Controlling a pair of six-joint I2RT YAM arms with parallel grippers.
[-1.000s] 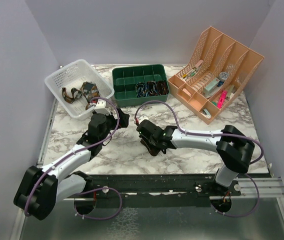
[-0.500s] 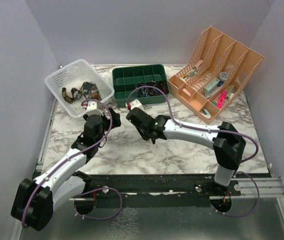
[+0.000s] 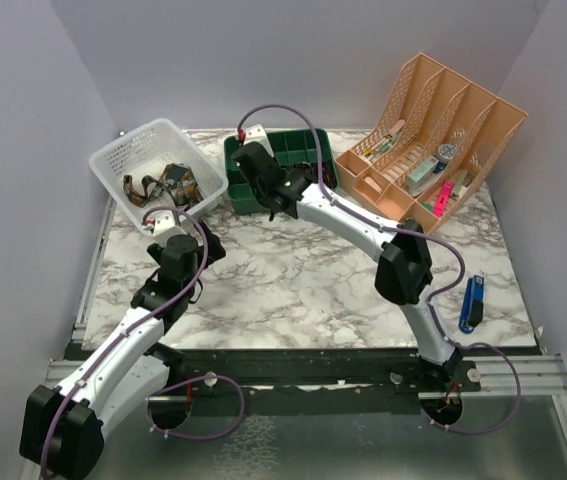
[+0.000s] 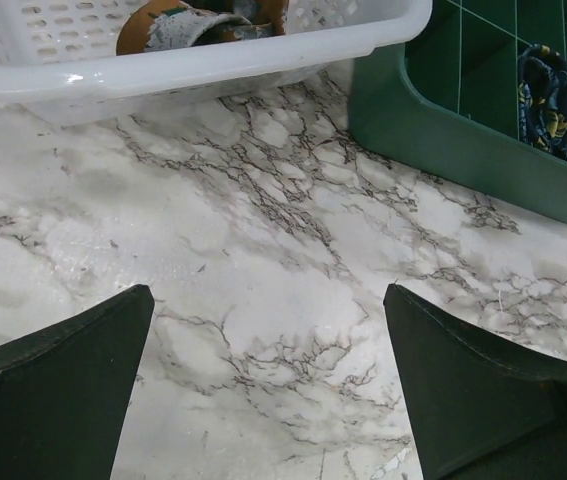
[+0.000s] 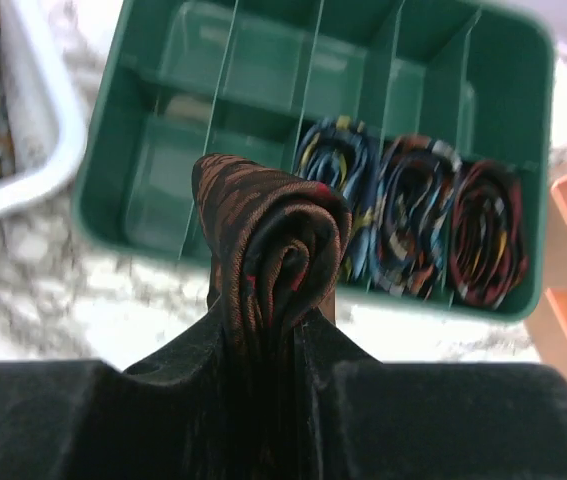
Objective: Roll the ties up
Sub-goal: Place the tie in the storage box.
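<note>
Pinching a rolled tie [image 5: 273,240] upright by its lower edge, the right gripper [image 5: 268,335] hangs at the green plastic tray [image 5: 163,190]. The soft dark-brown coil could spring open or snag a thin divider if let go high (a judgement). Three more rolled ties [image 5: 408,230] fill cells at two o'clock. The left gripper [image 4: 268,390], jaws spread, holds nothing over the veined marble table [image 4: 263,200].

Our left arm [image 3: 128,335] lies low and reaches forward, and the left gripper [image 4: 268,295] at its end has its jaws spread wide and empty. Our right arm [image 3: 358,220] stretches far forward and across to the left, bent at the elbow [image 3: 403,265]. The right gripper [image 5: 268,335] is pinched narrow on a rolled tie [image 5: 278,235].
</note>
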